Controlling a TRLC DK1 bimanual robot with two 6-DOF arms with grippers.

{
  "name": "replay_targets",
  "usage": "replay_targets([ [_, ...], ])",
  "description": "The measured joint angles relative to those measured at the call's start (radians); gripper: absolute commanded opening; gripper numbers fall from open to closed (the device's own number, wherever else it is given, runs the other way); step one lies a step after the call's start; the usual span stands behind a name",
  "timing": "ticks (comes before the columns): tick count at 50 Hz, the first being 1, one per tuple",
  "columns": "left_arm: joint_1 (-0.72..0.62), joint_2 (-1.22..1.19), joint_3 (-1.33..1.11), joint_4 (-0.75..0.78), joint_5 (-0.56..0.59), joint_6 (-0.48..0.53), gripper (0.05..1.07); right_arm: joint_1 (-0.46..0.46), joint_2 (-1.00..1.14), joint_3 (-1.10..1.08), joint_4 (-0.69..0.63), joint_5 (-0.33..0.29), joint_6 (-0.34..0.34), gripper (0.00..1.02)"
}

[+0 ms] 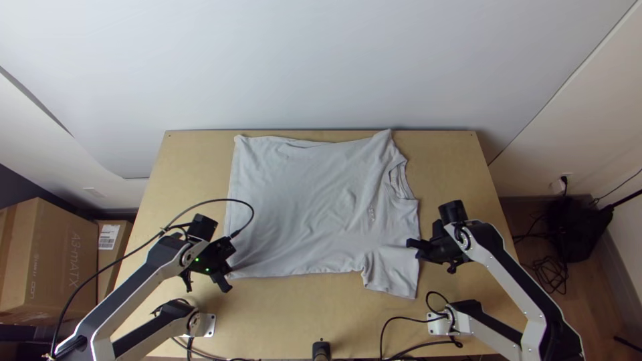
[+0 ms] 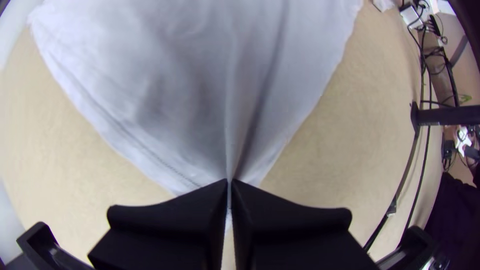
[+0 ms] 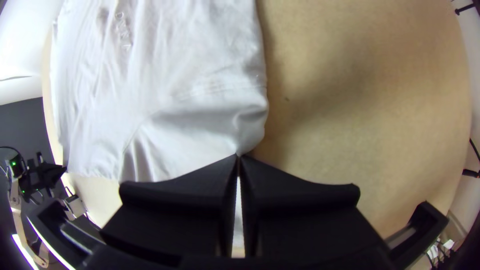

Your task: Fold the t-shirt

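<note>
Left pincer [image 2: 229, 184] gripped the shirt [image 1: 301, 207] at a hem corner [image 2: 212, 175], right pincer [image 3: 238, 158] its sleeve [image 3: 200, 145] near the shoulder [image 3: 235, 75]; judged light and limp, it suited edge holds.

my right gripper [image 1: 410, 243], two flat black fingers closed, clamps the sleeve edge of a light grey cloth t-shirt [image 3: 175, 50] spread on the light wooden table [image 3: 370, 110].

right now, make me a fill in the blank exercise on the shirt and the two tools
The left tool is closed on a ____ of the shirt.
The tool nearer the collar is the ____ one.
The table under the shirt is made of ____.

Missing words: corner; right; wood
</note>
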Motion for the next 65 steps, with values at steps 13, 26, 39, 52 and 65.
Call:
replay_targets([
  [13, 0.236, -0.018, 0.014, -0.115, 0.045, 0.135, 0.08, -0.032, -0.030, 0.017, -0.012, -0.003, -0.004, 0.02],
  [26, 0.306, -0.080, 0.162, -0.108, 0.059, 0.115, 0.07, -0.032, -0.058, 0.058, -0.018, -0.003, -0.005, 0.02],
  [39, 0.306, -0.081, 0.323, 0.109, 0.059, -0.141, 0.07, -0.032, -0.156, 0.298, 0.050, -0.003, -0.042, 0.02],
  [52, 0.306, -0.050, 0.550, 0.221, -0.007, -0.320, 0.07, -0.050, -0.080, 0.718, 0.089, -0.011, -0.046, 0.02],
  [65, 0.306, 0.018, 0.808, 0.372, -0.085, -0.417, 0.07, -0.064, 0.064, 1.030, 0.101, -0.015, -0.053, 0.02],
])
